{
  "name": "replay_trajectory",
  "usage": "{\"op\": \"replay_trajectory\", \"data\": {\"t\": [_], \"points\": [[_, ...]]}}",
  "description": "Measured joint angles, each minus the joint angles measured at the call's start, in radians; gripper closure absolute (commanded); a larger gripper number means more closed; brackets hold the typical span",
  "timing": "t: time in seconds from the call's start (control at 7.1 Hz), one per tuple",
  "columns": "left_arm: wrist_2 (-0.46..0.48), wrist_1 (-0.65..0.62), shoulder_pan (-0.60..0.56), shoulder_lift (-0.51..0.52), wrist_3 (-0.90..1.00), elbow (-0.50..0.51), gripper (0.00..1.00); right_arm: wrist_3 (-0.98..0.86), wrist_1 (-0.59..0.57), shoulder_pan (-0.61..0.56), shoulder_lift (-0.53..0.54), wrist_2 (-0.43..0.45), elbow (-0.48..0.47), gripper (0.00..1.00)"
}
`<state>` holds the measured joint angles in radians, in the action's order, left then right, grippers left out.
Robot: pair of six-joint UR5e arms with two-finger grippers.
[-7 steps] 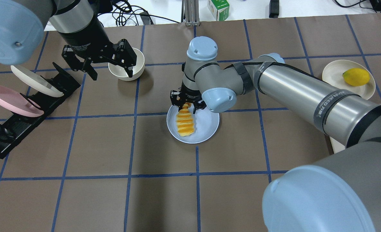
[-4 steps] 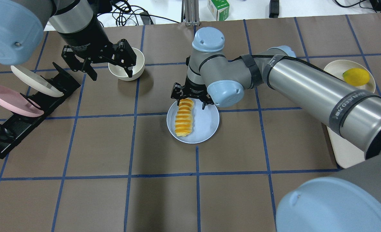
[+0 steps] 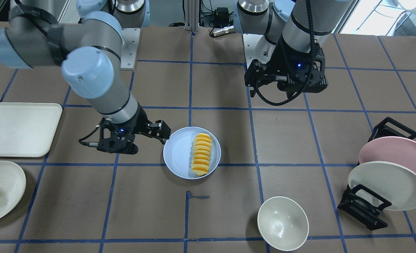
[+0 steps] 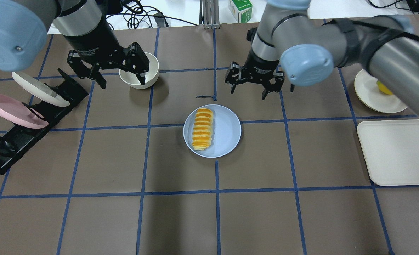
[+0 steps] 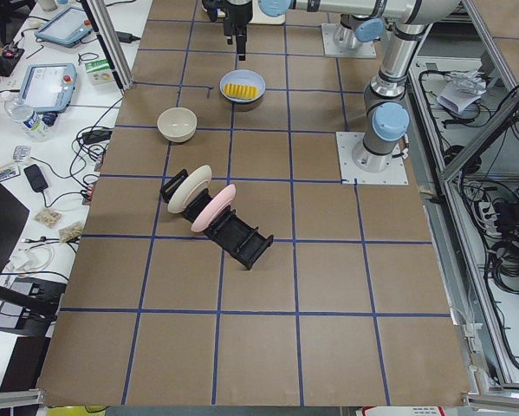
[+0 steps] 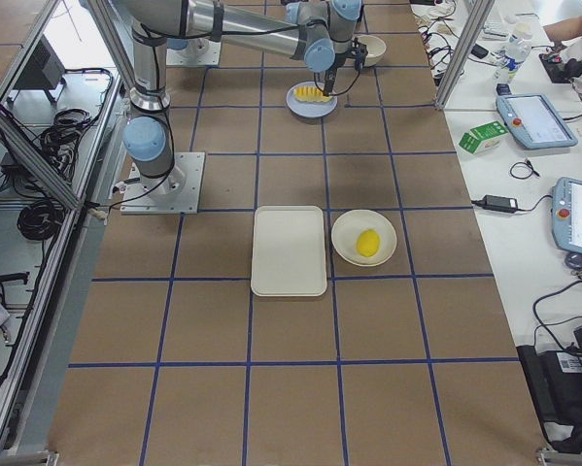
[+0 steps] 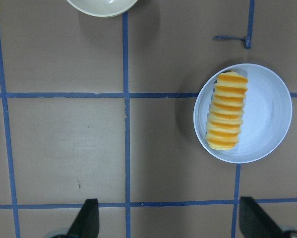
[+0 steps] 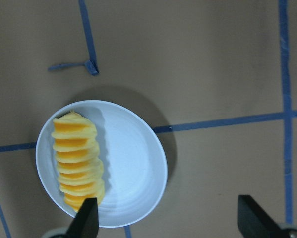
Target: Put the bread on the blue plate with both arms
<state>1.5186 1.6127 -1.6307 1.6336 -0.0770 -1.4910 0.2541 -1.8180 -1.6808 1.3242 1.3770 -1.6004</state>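
The bread (image 4: 203,129), a ridged yellow-orange loaf, lies on the left half of the blue plate (image 4: 227,131) at the table's middle. It also shows in the front view (image 3: 201,154) on the plate (image 3: 178,153). My right gripper (image 4: 252,84) is open and empty, raised above the table beyond the plate; it shows in the front view (image 3: 125,142) too. My left gripper (image 4: 122,76) is open and empty, hanging high above the table, nearer to me than the white bowl. The right wrist view shows the bread (image 8: 79,163) and the plate (image 8: 136,168) below, and the left wrist view shows both too (image 7: 226,111).
A white bowl (image 4: 152,67) stands at the far left. A black rack (image 4: 25,138) holds a pink plate (image 4: 12,109) and a cream plate (image 4: 39,88). At the right are a cream plate (image 4: 372,97) with a yellow fruit (image 4: 383,88) and a cream tray (image 4: 397,152).
My right gripper opened, let go of the bread's far end, then rose and moved away from the plate to the far right. The left arm has not moved.
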Motion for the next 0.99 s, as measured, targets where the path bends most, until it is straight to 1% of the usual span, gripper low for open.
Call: {"op": "replay_trajectory", "data": {"t": [0.14, 0.28, 0.42, 0.56, 0.7, 0.99], "points": [[0.0, 0.0, 0.0, 0.0, 0.0, 0.0, 0.0, -0.057, 0.068, 0.038, 0.076, 0.029, -0.005, 0.0], [0.0, 0.0, 0.001, 0.0, -0.001, 0.001, 0.0, -0.118, 0.133, 0.061, 0.144, 0.091, -0.009, 0.0], [0.0, 0.0, 0.001, 0.0, -0.003, 0.001, 0.0, -0.173, 0.187, 0.081, 0.198, 0.161, -0.011, 0.0], [0.0, 0.0, 0.001, 0.001, -0.004, 0.001, 0.0, -0.199, 0.221, 0.11, 0.23, 0.212, -0.012, 0.0], [0.0, 0.0, 0.002, 0.001, -0.004, 0.0, 0.0, -0.21, 0.237, 0.139, 0.247, 0.234, -0.011, 0.0], [0.0, -0.001, 0.002, 0.003, -0.004, 0.0, 0.0, -0.209, 0.246, 0.156, 0.269, 0.239, -0.009, 0.0]]}}
